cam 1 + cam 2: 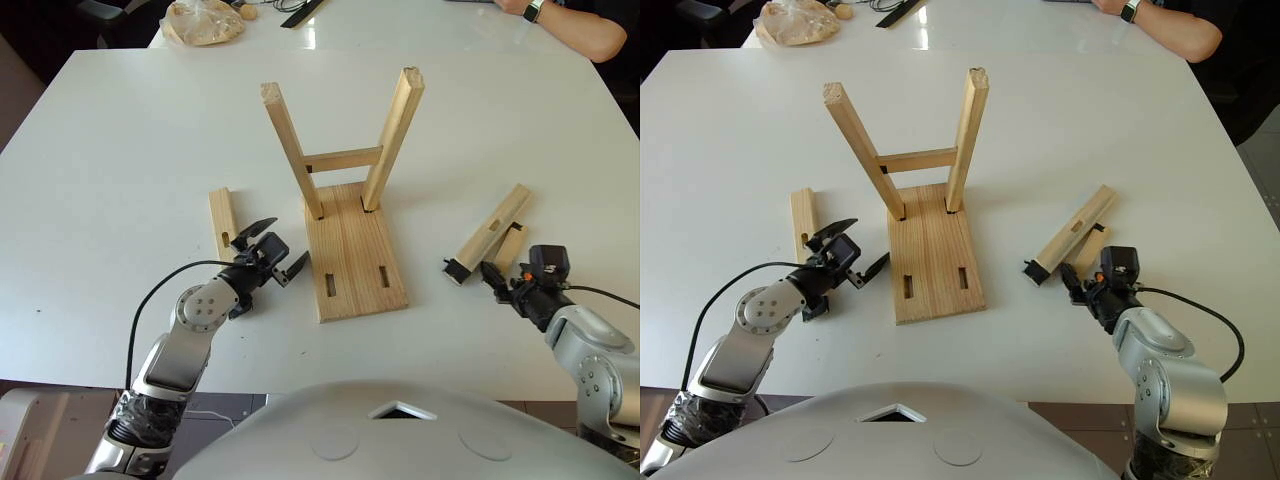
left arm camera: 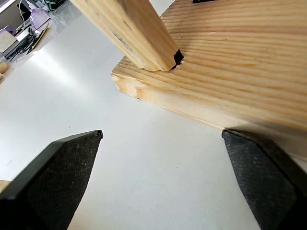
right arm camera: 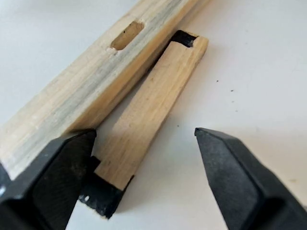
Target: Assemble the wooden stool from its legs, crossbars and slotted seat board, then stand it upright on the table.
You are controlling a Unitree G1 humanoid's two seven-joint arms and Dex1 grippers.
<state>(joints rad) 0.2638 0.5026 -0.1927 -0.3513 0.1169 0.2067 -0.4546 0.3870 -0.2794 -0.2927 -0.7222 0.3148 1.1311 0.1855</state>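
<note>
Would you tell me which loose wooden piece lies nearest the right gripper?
The short dark-ended crossbar, beside the longer slotted leg; its near end lies at the open right gripper.

Nothing readable is showing anywhere: no text, labels, numbers or signs on the wood or desk (image 1: 120, 150).

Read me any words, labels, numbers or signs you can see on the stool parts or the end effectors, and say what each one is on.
None: no text here can be read.
seat board, legs, crossbars: bare wood, unmarked.
left end effector, right end effector: plain black, no label visible.
bag at the far edge: any print is too small to tell.
</note>
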